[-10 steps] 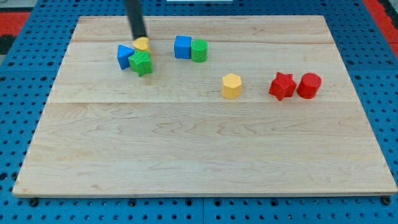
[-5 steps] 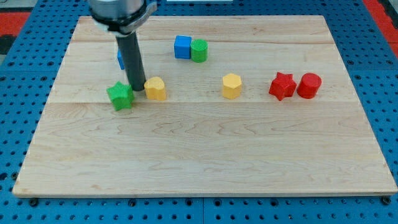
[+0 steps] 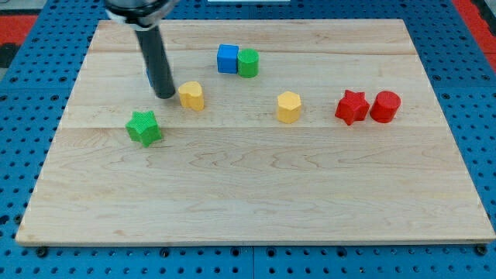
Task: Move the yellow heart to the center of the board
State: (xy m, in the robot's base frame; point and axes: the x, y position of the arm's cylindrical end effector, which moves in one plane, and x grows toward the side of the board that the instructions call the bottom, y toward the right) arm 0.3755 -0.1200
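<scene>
Yellow heart [image 3: 191, 95] is seen upper-left of bench [image 3: 256, 194] centre; my tip [image 3: 166, 95] is set just left of it; no hand is fitted. Heart should be pushed rightward and downward, green star [image 3: 144, 127] avoided

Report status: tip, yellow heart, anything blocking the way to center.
My tip just left of yellow heart, close beside it. Heart upper left, short of center. Green star lower left, off the path; path looks open.
</scene>
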